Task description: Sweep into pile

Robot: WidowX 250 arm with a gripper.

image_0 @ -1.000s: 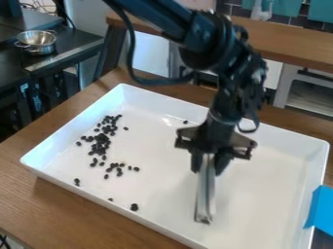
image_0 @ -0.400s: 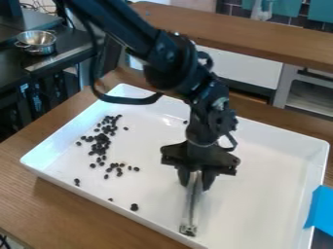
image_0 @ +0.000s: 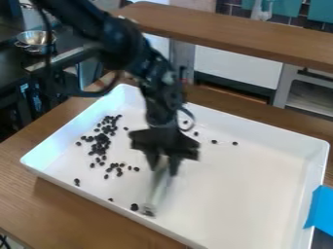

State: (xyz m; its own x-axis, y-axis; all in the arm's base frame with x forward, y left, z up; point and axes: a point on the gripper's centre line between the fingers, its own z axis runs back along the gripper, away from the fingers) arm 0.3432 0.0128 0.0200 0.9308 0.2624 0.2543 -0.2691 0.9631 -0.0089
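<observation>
Clock positions are read from the tray centre, with 12 at the top of the view. The blue sheet (image_0: 319, 209) sits against the tray wall at 4 o'clock. The white tray (image_0: 250, 194) rests on the wooden table (image_0: 62, 209) and contains dark beans and the lower part of the tool (image_0: 157, 192). The tool's lower end is near the tray's front wall, just beside a small bean cluster (image_0: 134, 207) at 7 o'clock; contact cannot be determined. Relative to the previous frame, gripper and tool have shifted together toward 10 o'clock. The tool's long axis slopes down from the gripper, with the free end pointing between 6 and 7 o'clock. The gripper (image_0: 164, 170) is clamped on the tool's upper end. Scattered beans lie at 8 o'clock; the main pile (image_0: 101, 141), unchanged in position, lies between 9 and 10 o'clock, inside the left wall. Loose beans (image_0: 214, 142) lie between 12 and 2 o'clock; most of these, formerly concealed by the arm, are now exposed. Beyond the table, the metal bowl (image_0: 32, 44) stands on the dark counter (image_0: 14, 73) at 11 o'clock; its contents cannot be determined. A wooden ledge (image_0: 240, 36) spans 12 to 2 o'clock.
</observation>
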